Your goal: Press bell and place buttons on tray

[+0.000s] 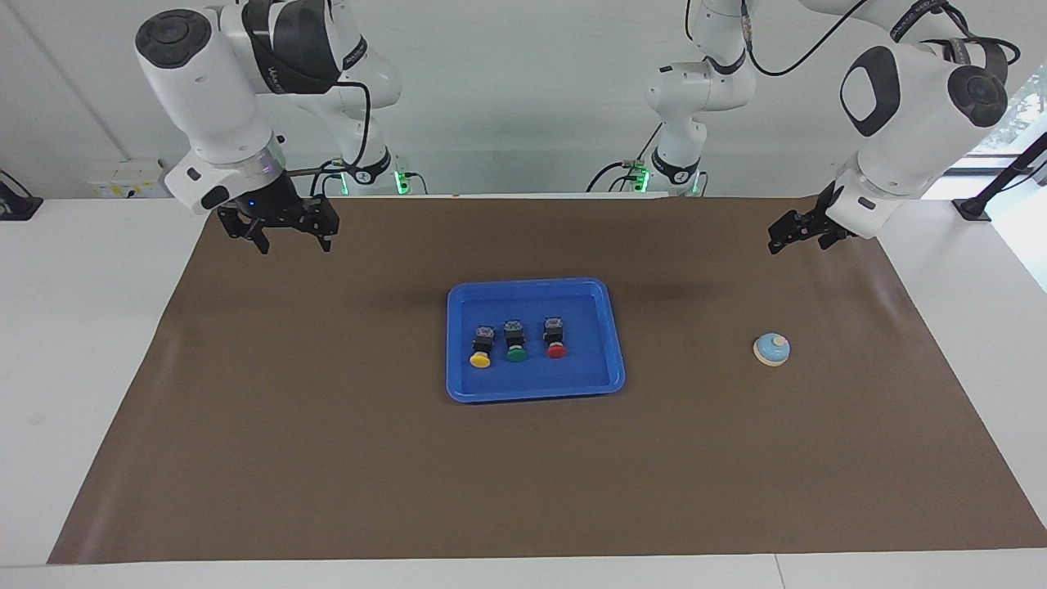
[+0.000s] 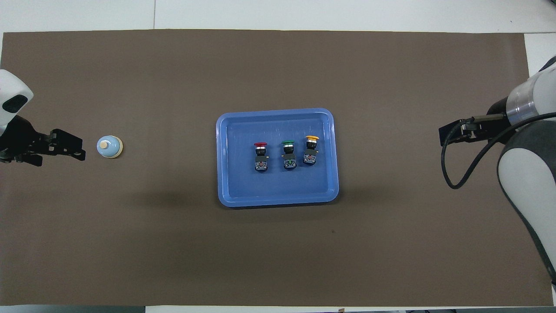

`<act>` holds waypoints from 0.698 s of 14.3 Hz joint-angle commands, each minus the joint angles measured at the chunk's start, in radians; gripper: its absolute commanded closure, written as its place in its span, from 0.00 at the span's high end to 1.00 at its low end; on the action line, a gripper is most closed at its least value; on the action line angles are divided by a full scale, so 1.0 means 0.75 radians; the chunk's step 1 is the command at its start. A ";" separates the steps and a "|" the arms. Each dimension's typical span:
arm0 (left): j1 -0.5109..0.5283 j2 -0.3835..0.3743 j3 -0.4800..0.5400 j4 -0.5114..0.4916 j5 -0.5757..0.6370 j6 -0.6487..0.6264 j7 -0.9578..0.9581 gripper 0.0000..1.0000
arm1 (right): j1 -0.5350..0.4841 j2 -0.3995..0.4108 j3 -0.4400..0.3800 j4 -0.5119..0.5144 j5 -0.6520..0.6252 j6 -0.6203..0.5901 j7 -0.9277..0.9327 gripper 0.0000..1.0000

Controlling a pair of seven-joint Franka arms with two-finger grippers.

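Covering white table (image 1: 98,343): brown mat (image 1: 327,458), tray (image 1: 609,327) at centre, buttons (image 1: 515,342) inside

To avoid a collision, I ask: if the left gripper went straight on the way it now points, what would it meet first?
Probably the bell: from above, the left gripper points at it. It hangs raised, though, so it might pass over it.

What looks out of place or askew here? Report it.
Nothing stands out. The yellow button, green button and red button lie side by side in the tray, and the bell sits upright on the mat toward the left arm's end.
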 commanded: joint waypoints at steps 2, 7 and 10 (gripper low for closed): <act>-0.016 0.031 0.013 0.076 0.009 -0.029 0.010 1.00 | -0.028 -0.020 0.018 -0.016 0.022 -0.006 -0.013 1.00; -0.018 0.025 0.015 0.088 0.011 -0.048 0.008 1.00 | -0.026 -0.020 0.018 -0.016 0.022 -0.006 -0.013 1.00; -0.016 0.027 0.015 0.123 0.011 -0.066 0.008 1.00 | -0.028 -0.020 0.018 -0.016 0.022 -0.008 -0.013 1.00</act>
